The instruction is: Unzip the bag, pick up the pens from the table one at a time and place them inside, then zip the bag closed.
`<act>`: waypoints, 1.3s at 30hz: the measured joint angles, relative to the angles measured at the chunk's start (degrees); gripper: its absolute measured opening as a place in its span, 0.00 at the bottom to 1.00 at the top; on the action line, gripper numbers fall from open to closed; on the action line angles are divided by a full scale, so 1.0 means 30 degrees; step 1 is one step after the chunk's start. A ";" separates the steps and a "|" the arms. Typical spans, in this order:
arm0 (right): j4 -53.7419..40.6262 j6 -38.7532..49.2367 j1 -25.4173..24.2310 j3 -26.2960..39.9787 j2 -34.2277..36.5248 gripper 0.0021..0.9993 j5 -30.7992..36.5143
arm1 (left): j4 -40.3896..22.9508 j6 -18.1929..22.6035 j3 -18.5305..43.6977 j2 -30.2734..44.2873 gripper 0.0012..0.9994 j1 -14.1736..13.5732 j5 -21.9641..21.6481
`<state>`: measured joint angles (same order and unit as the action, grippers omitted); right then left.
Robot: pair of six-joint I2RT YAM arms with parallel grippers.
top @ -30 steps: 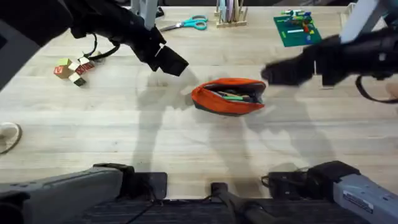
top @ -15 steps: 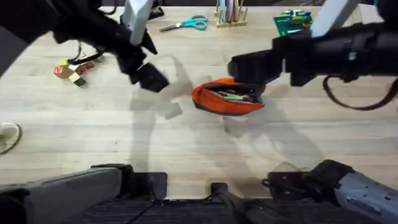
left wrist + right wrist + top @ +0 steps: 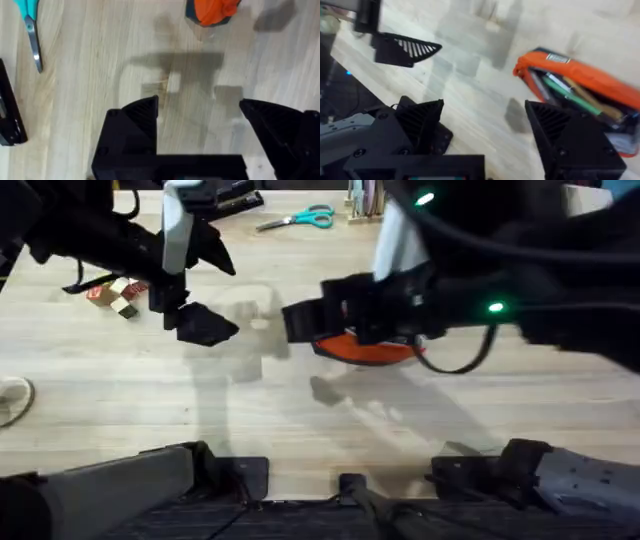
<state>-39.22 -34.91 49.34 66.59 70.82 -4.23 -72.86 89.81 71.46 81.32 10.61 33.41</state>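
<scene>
Far to the left, a small heap of coloured blocks (image 3: 113,293) sits on the light wooden bench (image 3: 150,410), well apart from everything else. Just beside them hangs the left tool (image 3: 200,326), up over bare wood with nothing between its black fingers (image 3: 137,117), which stand spread wide apart in the left wrist view. Behind it, near the far edge, a pair of teal-handled scissors (image 3: 300,219) lies flat, with a dark flat object (image 3: 228,195) nearby and a small rack of upright things (image 3: 368,200) further along. Toward the middle, the right arm reaches across, big and dark under the camera, and its right tool (image 3: 300,320) hovers over the bag (image 3: 375,350), covering most of it from above. From the right wrist view, the fingers (image 3: 417,117) are held wide open and empty, and the orange bag (image 3: 580,80) sits upright on the bench with its zipper open. Inside it, pens (image 3: 570,95) are packed lengthwise, a green one among them. Its left end is near the right tool's fingers but not touching them.
</scene>
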 joint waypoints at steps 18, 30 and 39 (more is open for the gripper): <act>0.0226 -0.1848 0.1087 0.0000 0.2095 1.00 0.0131 | -0.0154 0.3217 0.0058 0.2776 0.99 0.0409 0.0499; 0.1469 -0.3731 0.1087 0.0000 0.5078 1.00 0.0216 | 0.0491 0.4908 0.0058 0.6048 0.99 0.0409 0.1031; 0.2863 -0.5946 0.1087 0.0000 0.7466 1.00 0.3189 | 0.0728 0.5984 0.0066 0.6914 0.99 0.0445 0.1545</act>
<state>-30.63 -52.75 52.60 66.59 93.22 5.34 -70.68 107.76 71.66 102.06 11.94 38.04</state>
